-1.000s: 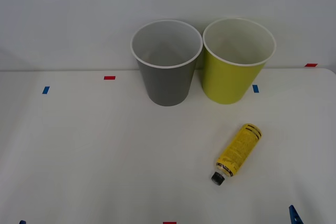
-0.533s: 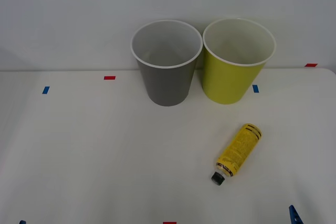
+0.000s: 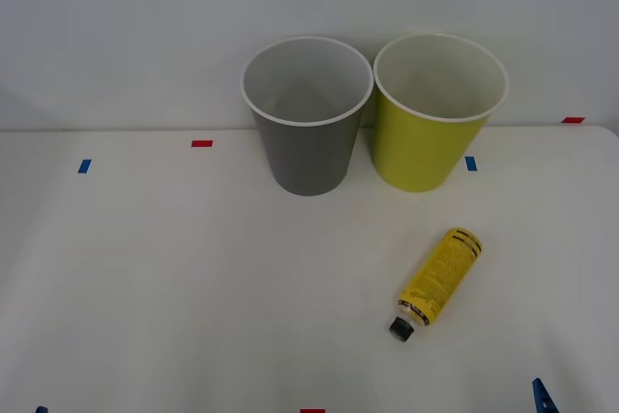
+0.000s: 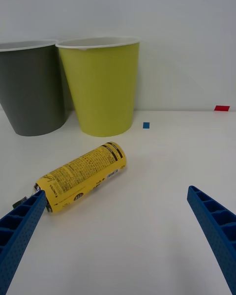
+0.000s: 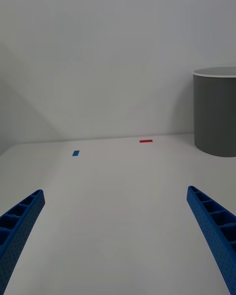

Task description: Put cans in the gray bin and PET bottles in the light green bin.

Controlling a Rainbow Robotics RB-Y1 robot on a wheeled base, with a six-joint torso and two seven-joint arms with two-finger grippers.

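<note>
The PET bottle lies on its side on the white table, lower right of centre in the front view, its black cap toward the bottom edge and its base toward the bins. It looks small, slim and light, with a glossy yellow printed wrap that is likely slippery; being round, it will probably roll if nudged across its length. The thin plastic wall may give under a hard squeeze, so the best hold is judged to be across the middle of the wrapped body, fingers square to its long axis, not at the narrow cap.

Above it in the upper middle of the frame stand the light green bin and, just beside it to the left, the gray bin, both upright and open.

The right gripper hovers well above the table with the bottle near one finger, its blue ribbed fingers spread wide and holding nothing. The left gripper waits over bare table, fingers likewise wide apart, the gray bin at the right edge of its view.
</note>
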